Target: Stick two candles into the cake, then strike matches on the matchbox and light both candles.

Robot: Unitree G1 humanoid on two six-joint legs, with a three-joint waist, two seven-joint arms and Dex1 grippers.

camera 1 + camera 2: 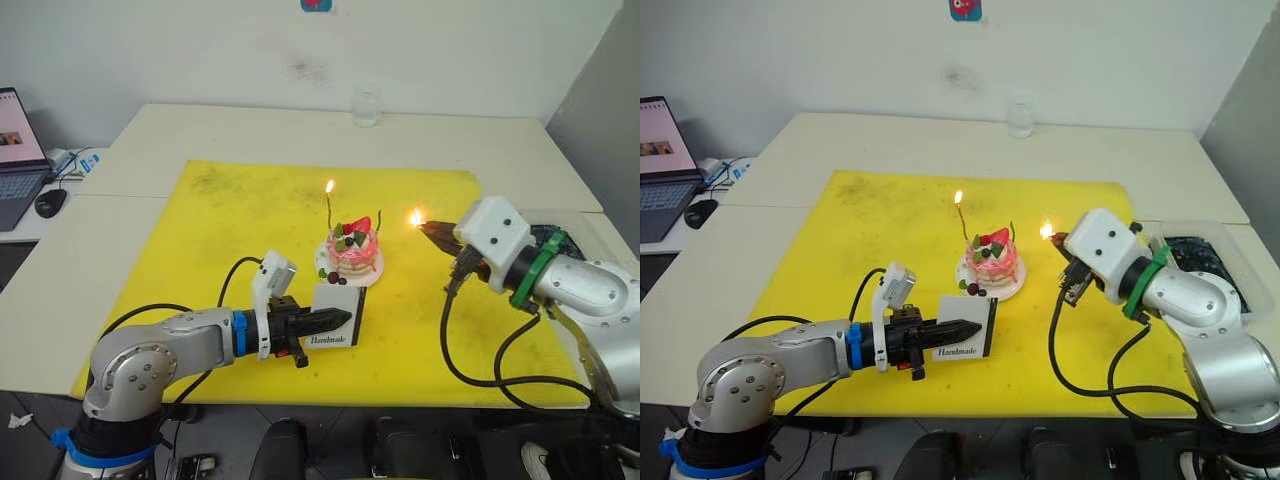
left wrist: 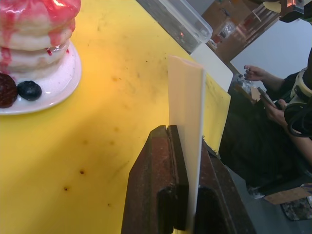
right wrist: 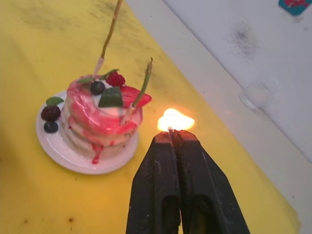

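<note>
One candle lit, one left.
Right gripper [image 3: 171, 134] clamps a burning match [image 3: 175, 120] beside the unlit candle [image 3: 141, 88]; left gripper [image 1: 335, 320] clamps the matchbox [image 1: 336, 314].

Both arms are silver-grey metal with rounded joints; the left arm [image 1: 160, 352] wears a blue wrist ring, the right arm [image 1: 585, 290] a green one. White camera blocks sit above the dark, worn fingers [image 3: 168, 185], black cables looping
</note>
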